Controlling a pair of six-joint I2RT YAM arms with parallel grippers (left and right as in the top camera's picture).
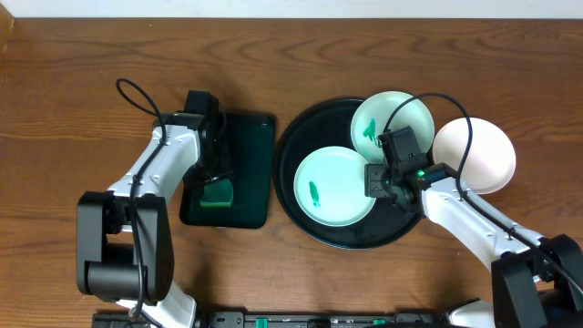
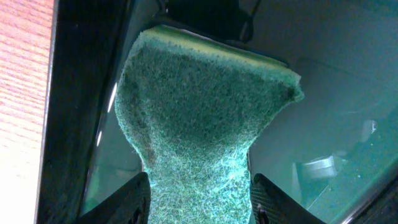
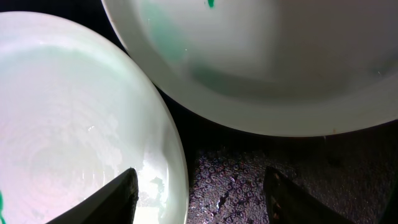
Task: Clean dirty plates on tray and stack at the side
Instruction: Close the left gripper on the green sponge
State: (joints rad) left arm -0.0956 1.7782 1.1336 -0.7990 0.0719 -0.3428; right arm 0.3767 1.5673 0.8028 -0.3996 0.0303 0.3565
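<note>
We judge the task to be at an early stage. One third plate (image 1: 475, 157) lies on the desk (image 1: 73, 91) to the right of the black tray (image 1: 360, 239), just beside its rim. It looks plain white with no mark that we can see, so we take it as the start of the stack at the side.

Two plates are left on the tray. The near plate (image 1: 334, 187) sits on the tray's left half and the far plate (image 1: 405, 114) toward its far right. Each shows a small green smear near its middle, so both need wiping and then moving over.

The left gripper (image 2: 199, 200) is over the rectangular green tray (image 1: 250, 155), left of the black tray. It is part open around the sponge (image 2: 199, 124), not yet closed on it. The sponge is well apart from either dirty plate.

The right gripper (image 3: 205, 199) hangs low over the black tray between the two plates. Its jaws stand apart and hold nothing; the near plate's rim runs just under the left finger, and bare tray shows between the fingers.

In our judgement, what remains is to bring the sponge across, wipe both smears, and stack both plates with the third.
</note>
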